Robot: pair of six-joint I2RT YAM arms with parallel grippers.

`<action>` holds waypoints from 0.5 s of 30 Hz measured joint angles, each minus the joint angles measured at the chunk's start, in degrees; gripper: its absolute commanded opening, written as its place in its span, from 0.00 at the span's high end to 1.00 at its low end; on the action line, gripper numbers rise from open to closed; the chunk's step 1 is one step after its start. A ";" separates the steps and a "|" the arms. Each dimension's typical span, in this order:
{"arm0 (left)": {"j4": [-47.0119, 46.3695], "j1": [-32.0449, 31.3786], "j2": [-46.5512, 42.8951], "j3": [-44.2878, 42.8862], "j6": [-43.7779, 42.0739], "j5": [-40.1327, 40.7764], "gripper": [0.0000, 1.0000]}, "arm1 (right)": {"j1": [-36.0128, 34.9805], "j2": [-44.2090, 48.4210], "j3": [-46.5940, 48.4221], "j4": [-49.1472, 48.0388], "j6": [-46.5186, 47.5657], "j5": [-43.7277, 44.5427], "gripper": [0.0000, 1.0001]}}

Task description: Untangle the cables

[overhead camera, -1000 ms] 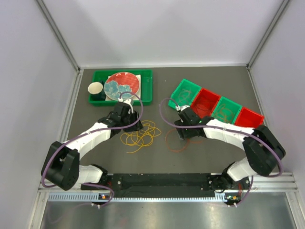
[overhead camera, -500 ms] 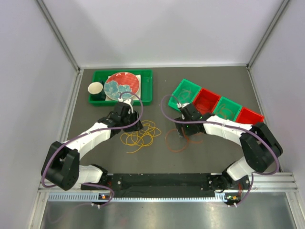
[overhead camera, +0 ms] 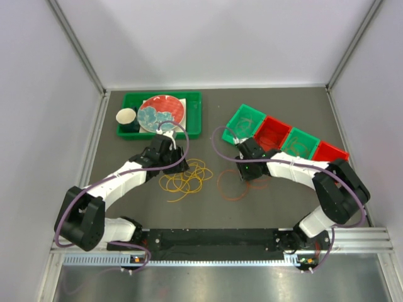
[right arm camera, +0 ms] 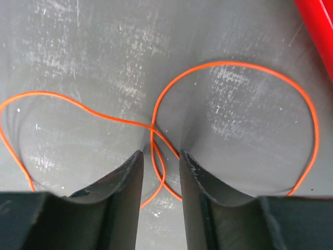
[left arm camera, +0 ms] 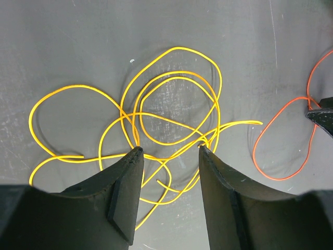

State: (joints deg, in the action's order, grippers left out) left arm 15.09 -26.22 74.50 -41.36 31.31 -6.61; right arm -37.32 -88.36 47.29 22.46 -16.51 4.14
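Note:
The cables lie on the dark grey table in two groups. A yellow tangle of several overlapping loops lies just right of my left gripper. In the left wrist view the yellow loops spread ahead of my left gripper, which is open with its tips hanging above the tangle's near strands. An orange cable lies apart to the right, and its loop also shows in the left wrist view. My right gripper is over it. In the right wrist view the orange strands cross between the fingers of my right gripper, which are slightly apart.
A row of small bins, green, red, green, red, stands at the right, close behind my right arm. A green tray at the back left holds a plate and a cup.
My right wrist has shifted slightly towards the bins and turned a little, and the orange loop has changed shape a bit. My left arm and the yellow tangle have not moved.

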 measured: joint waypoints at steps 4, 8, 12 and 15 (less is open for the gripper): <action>0.00 0.00 0.00 0.00 0.00 0.00 0.49 | -0.57 0.00 0.00 0.42 -0.72 0.85 0.71; 0.00 0.00 0.02 0.00 0.00 -0.02 0.49 | -2.23 0.00 0.00 1.33 -1.42 3.39 0.73; 0.00 0.00 0.02 0.00 0.02 -0.02 0.49 | -3.63 -0.02 0.00 2.12 -2.69 5.64 0.76; 0.00 0.00 0.02 0.00 0.02 -0.04 0.49 | -4.09 -0.13 0.07 2.27 -3.80 6.54 0.78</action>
State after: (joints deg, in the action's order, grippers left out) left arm 15.09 -26.22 74.52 -41.36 31.33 -6.66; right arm -41.41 -88.49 47.35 24.73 -20.32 10.68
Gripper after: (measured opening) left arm 0.512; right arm 0.246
